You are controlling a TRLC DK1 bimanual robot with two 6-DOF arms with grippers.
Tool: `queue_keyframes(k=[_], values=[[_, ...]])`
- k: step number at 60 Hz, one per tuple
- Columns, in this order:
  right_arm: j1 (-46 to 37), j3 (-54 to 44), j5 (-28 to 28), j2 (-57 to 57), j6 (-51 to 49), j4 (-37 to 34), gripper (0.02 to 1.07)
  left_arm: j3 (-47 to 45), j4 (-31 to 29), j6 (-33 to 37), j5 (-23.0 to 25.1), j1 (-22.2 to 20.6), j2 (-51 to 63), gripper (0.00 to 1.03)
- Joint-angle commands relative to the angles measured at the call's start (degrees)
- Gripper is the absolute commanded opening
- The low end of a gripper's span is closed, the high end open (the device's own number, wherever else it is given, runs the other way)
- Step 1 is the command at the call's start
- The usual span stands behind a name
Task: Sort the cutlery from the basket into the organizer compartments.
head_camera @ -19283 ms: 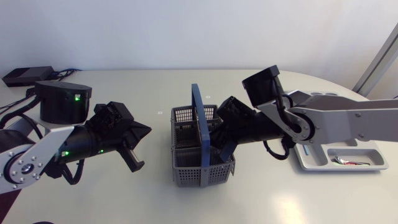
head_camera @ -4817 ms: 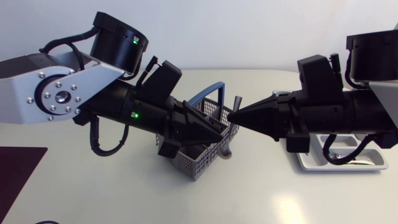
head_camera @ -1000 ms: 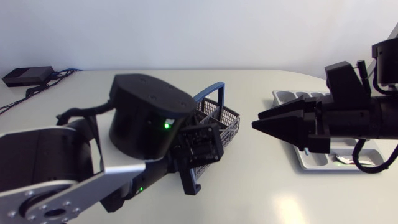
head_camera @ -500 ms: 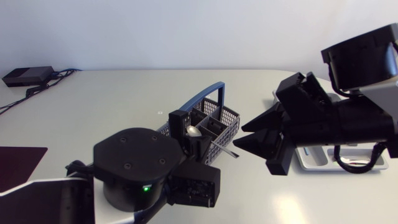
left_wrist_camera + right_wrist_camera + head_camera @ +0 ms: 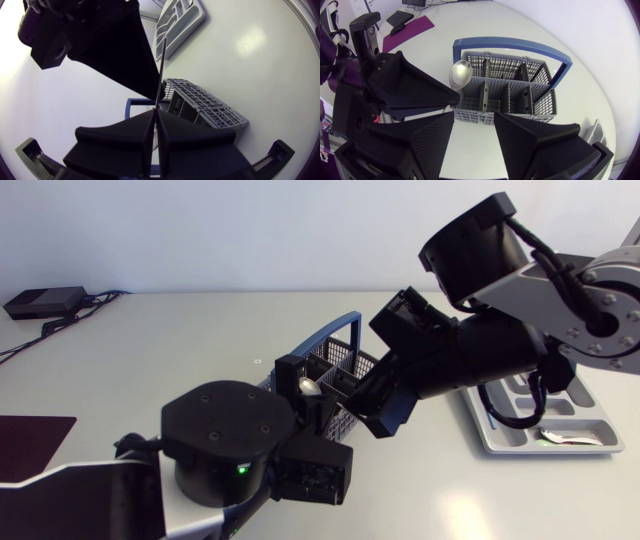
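My left gripper (image 5: 308, 402) is shut on a metal spoon (image 5: 311, 389), held above the near end of the grey cutlery basket (image 5: 345, 366) with its blue handle. Seen from the left wrist, its fingers (image 5: 145, 125) pinch the spoon (image 5: 161, 70) edge-on. My right gripper (image 5: 368, 408) hangs over the basket, right beside the spoon. From the right wrist, the right gripper (image 5: 473, 114) stands open and holds nothing, while the spoon's bowl (image 5: 460, 74) sticks out of the left gripper (image 5: 445, 98) just ahead. The white organizer (image 5: 500, 442) lies at the right.
The basket (image 5: 510, 80) has several compartments, and those that show look bare. One organizer compartment holds a small red-and-white item (image 5: 560, 438). The organizer (image 5: 175, 27) lies beyond the basket (image 5: 205, 105) in the left wrist view. A dark mat (image 5: 30, 442) lies at the table's left edge.
My right arm has swung in from the right over the basket, bringing its open gripper close to the spoon. The left arm, after turning earlier, holds the spoon still.
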Motion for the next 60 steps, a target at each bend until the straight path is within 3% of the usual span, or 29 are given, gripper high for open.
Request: queue_keyframes(k=[1,29,39,48,60], values=[[1.2,1.9,0.9,1.3,1.5,-1.1,0.61,-1.6,1.3,1.7,0.4,0.9,1.3,0.03],[4.2,3.1,1.9,3.7,3.4,-2.1,0.59,-2.0,2.6,2.0,2.3,4.1,2.7,0.03],[4.8,2.4,1.9,4.4,4.1,-1.6,0.46,-1.8,3.3,2.0,2.4,4.1,3.4,0.03],[5.3,1.9,2.2,4.9,4.3,-1.6,0.43,-1.8,3.5,2.3,2.4,4.2,3.5,0.03],[5.3,1.3,2.1,5.3,4.3,-1.5,0.31,-2.0,3.6,2.3,2.4,4.2,3.4,0.03]])
